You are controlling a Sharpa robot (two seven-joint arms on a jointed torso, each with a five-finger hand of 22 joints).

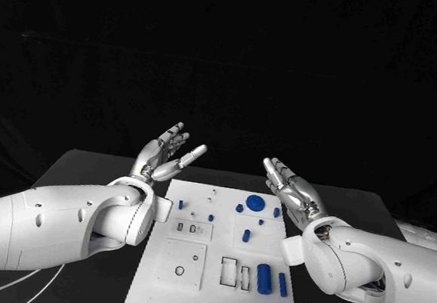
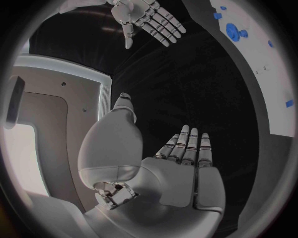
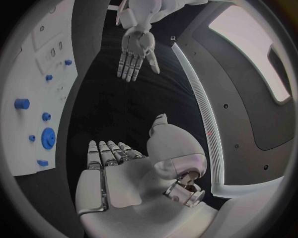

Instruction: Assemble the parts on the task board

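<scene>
Both hands are raised above the table with fingers extended and spread, holding nothing: the left hand (image 1: pixel 168 152) beside the far left corner of the task board (image 1: pixel 182 299), the right hand (image 1: pixel 290 186) at its far right edge. The blue parts, such as the round disc (image 1: pixel 256 202) and the large cylinder (image 1: pixel 264 275), lie on the board. You risk sweeping the small parts aside if either hand descends with fingers splayed.

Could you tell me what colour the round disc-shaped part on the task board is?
Blue. The disc-shaped part shows best in the head view, on the white task board.
</scene>
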